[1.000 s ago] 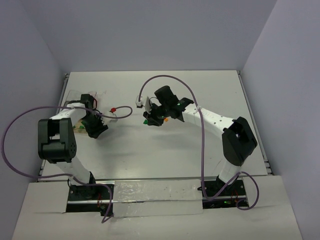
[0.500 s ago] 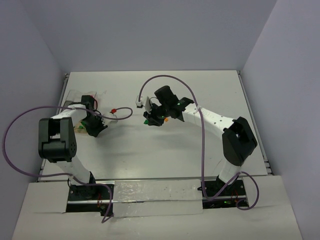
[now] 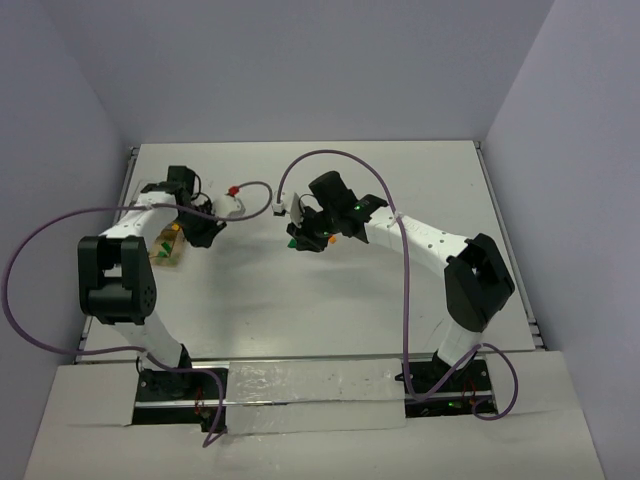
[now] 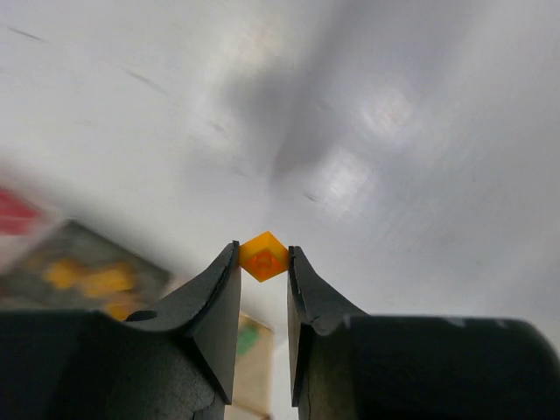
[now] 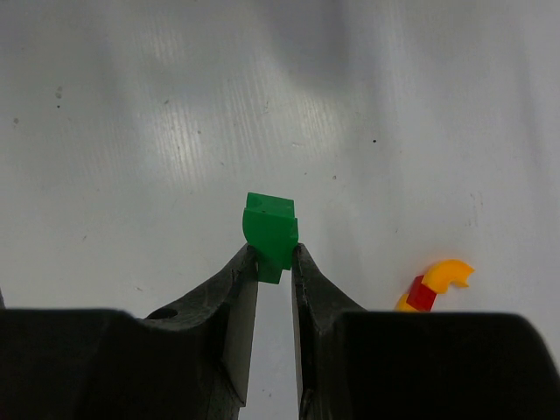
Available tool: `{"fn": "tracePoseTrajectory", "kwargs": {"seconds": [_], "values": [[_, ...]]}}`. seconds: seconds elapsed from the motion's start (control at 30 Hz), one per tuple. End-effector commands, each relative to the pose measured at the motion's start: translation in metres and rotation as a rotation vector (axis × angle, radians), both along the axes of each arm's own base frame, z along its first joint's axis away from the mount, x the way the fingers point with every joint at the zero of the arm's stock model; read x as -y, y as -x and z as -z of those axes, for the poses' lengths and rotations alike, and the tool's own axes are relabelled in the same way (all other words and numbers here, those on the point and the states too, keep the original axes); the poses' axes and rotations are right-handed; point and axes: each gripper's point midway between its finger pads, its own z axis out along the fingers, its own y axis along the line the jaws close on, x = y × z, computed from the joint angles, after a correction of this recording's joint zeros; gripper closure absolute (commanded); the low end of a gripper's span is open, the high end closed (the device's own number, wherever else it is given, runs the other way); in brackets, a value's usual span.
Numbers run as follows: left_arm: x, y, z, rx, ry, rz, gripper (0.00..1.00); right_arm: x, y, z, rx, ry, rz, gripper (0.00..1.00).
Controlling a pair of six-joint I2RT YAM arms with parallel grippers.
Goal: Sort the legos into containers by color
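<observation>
My left gripper (image 4: 263, 257) is shut on a small orange lego (image 4: 263, 255), pinched corner to corner at the fingertips above the white table. Seen from the top camera, that gripper (image 3: 207, 235) hangs just right of the containers (image 3: 160, 255), which hold yellow pieces. The containers (image 4: 96, 280) show blurred at the lower left of the left wrist view. My right gripper (image 5: 274, 255) is shut on a green lego (image 5: 270, 229) that sticks out past its tips. From above, this gripper (image 3: 299, 241) is over the table's middle.
An orange curved lego (image 5: 446, 274) with a red lego (image 5: 421, 294) against it lies on the table right of my right gripper. Purple cables (image 3: 330, 155) loop over the table from both arms. Grey walls close in the back and sides.
My left gripper has shut on the orange lego and moved toward the far side, rising beside the containers. The right arm has held still with the green lego.
</observation>
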Motion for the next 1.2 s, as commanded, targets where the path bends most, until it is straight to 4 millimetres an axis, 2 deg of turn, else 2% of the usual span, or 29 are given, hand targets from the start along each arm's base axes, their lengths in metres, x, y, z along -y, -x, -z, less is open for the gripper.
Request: {"fn": "tracePoseTrajectory", "kwargs": {"seconds": [0.0,0.13,0.23,0.27,0.33,0.4,0.5,0.6,0.7,0.87,0.93,1.1,1.17], "values": [[0.015,-0.035,-0.069,0.108,0.207,-0.191,1.0,-0.007,-0.009,-0.029,0.059,-0.054,0.0,1.0],[-0.018,-0.058,-0.088,0.139,0.225,-0.399,1.0,-0.007,-0.009,-0.028,0.058,-0.058,0.003,1.0],[-0.06,-0.069,-0.089,0.132,0.232,-0.583,0.99,-0.007,-0.009,-0.029,0.059,-0.067,0.005,1.0],[-0.061,-0.072,-0.09,0.132,0.238,-0.601,0.99,-0.008,-0.009,-0.029,0.06,-0.068,0.003,1.0],[-0.087,-0.078,-0.09,0.145,0.229,-0.705,0.97,-0.009,-0.01,-0.028,0.057,-0.071,0.006,1.0],[-0.094,-0.082,-0.087,0.146,0.221,-0.734,0.97,-0.01,-0.01,-0.028,0.058,-0.073,0.004,1.0],[-0.109,-0.086,-0.072,0.128,0.197,-0.81,0.96,-0.01,-0.011,-0.029,0.059,-0.076,0.009,1.0],[-0.116,-0.09,-0.059,0.123,0.199,-0.844,0.93,-0.009,-0.011,-0.03,0.064,-0.078,0.013,1.0],[-0.115,-0.095,-0.049,0.111,0.211,-0.863,0.84,-0.009,-0.011,-0.029,0.064,-0.077,0.016,1.0],[-0.113,-0.101,-0.04,0.095,0.241,-0.894,0.61,-0.01,-0.012,-0.034,0.069,-0.092,0.02,1.0],[-0.112,-0.103,-0.043,0.099,0.25,-0.894,0.56,-0.011,-0.012,-0.036,0.072,-0.099,0.021,1.0],[-0.106,-0.105,-0.059,0.111,0.286,-0.887,0.5,-0.013,-0.015,-0.042,0.088,-0.119,0.035,1.0],[-0.093,-0.101,-0.07,0.083,0.348,-0.865,0.5,-0.013,-0.019,-0.046,0.102,-0.121,0.047,1.0]]}}
